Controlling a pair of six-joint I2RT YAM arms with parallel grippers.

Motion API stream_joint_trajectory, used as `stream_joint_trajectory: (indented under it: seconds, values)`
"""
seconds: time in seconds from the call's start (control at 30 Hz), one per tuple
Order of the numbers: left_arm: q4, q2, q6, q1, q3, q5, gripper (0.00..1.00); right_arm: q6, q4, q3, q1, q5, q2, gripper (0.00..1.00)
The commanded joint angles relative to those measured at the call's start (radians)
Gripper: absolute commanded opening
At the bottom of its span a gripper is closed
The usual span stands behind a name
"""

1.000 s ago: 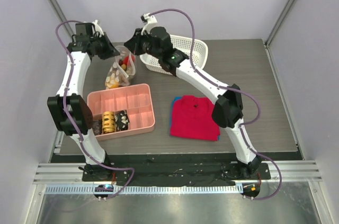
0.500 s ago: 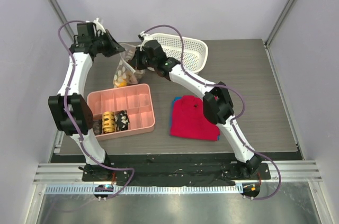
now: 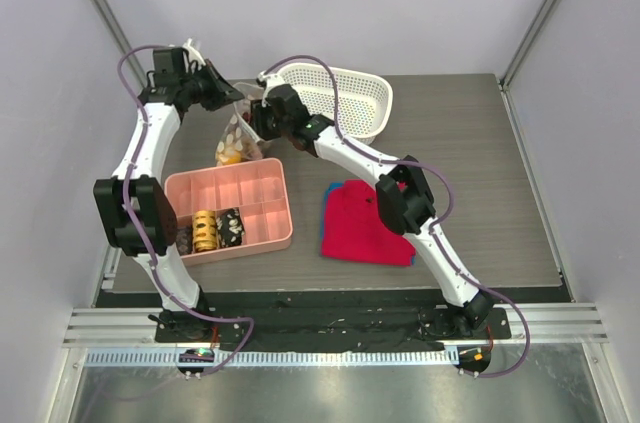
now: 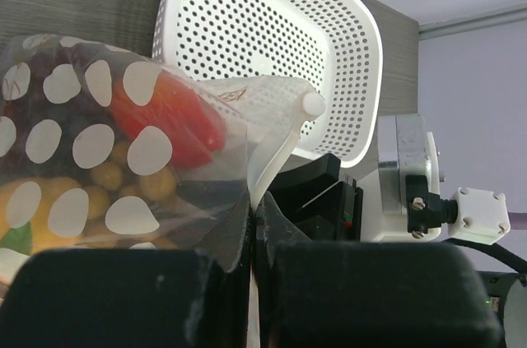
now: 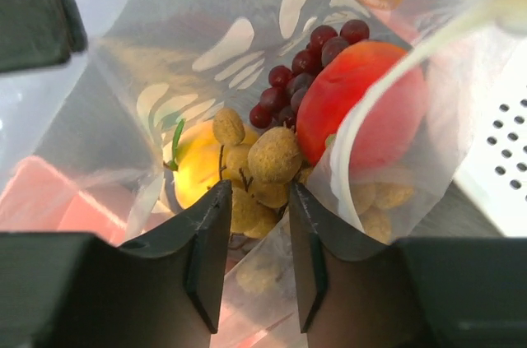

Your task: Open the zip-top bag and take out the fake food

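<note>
While the left fingers (image 3: 222, 93) are clamped tight on one lip of the zip-top bag (image 3: 236, 135), the right fingers (image 3: 262, 119) stand only narrowly apart, with nothing caught between them. The bag hangs from the left fingers only, near the far left corner of the counter (image 3: 470, 173), its lower end just beyond the far edge of the pink tray (image 3: 262, 235). Whether it touches the counter is not clear. Inside it lies the fake food (image 5: 272, 155): a red piece (image 5: 362, 105), a dark red cluster (image 5: 300, 76), tan-brown balls and an orange-yellow fruit (image 5: 193, 169). The white mesh basket (image 3: 368, 111) sits at the far edge, just right of the bag. A red cloth (image 3: 368, 225) lies toward the near edge, right of the tray.
</note>
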Motion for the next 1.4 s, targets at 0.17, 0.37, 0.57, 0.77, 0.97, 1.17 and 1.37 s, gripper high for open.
stream_joint_trajectory:
  seconds: [0.17, 0.37, 0.57, 0.77, 0.97, 1.17, 1.37]
  values:
    - [0.101, -0.058, -0.039, -0.018, -0.03, 0.069, 0.0, -0.123, 0.102, 0.168, 0.02, 0.005, 0.128, 0.48]
    - [0.145, -0.066, -0.054, -0.049, -0.06, 0.041, 0.0, -0.152, 0.249, -0.035, 0.025, 0.069, 0.077, 0.12]
    - [-0.031, -0.014, -0.065, -0.033, 0.039, -0.072, 0.0, -0.22, 0.323, -0.037, 0.023, 0.097, -0.003, 0.01]
    - [-0.106, 0.009, -0.054, 0.025, 0.062, -0.14, 0.0, -0.186, 0.366, -0.037, 0.015, 0.039, -0.072, 0.01]
    - [-0.091, 0.043, -0.068, 0.083, 0.045, -0.042, 0.0, -0.118, 0.461, -0.026, 0.0, -0.041, -0.095, 0.01]
    - [0.032, 0.028, -0.158, 0.083, -0.033, 0.008, 0.0, -0.051, 0.452, 0.182, -0.001, -0.037, -0.049, 0.01]
    - [0.018, 0.028, -0.143, 0.082, -0.001, -0.009, 0.0, -0.085, 0.476, 0.25, -0.003, 0.023, -0.071, 0.01]
